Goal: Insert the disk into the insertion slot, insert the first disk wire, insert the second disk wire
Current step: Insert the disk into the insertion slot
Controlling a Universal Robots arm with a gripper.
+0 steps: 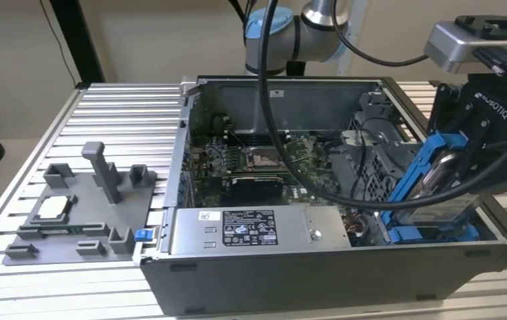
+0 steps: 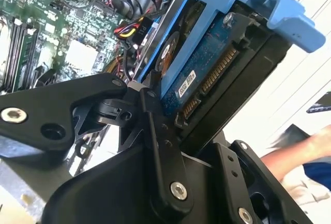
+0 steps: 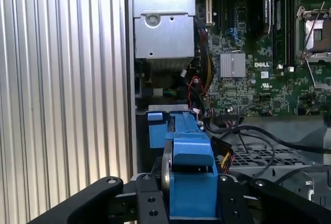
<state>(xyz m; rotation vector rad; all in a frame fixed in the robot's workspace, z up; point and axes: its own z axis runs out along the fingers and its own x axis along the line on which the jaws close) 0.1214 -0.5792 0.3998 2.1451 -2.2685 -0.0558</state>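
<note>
My gripper (image 1: 456, 175) is shut on the disk (image 1: 438, 181), a silver drive in a bright blue carrier. I hold it on edge and tilted, over the open computer case at the exterior view's right. Its lower end hangs just above the insertion slot (image 1: 416, 233), whose blue rails show below it; whether they touch I cannot tell. In the second wrist view the black fingers (image 2: 155, 131) clamp the disk (image 2: 207, 63) near its connector end, circuit board side facing the camera. In the first wrist view the gripper (image 3: 191, 200) pinches the blue carrier (image 3: 191, 175), with the slot's blue rail (image 3: 158, 130) beyond it.
A grey power-supply box (image 1: 248, 230) with a white sticker lies along the case's near wall. The motherboard (image 1: 262, 160) fills the case floor, and black cables (image 1: 276, 100) hang across it. A grey fixture block (image 1: 84, 213) stands on the ribbed table. A person's arm (image 2: 300, 157) is nearby.
</note>
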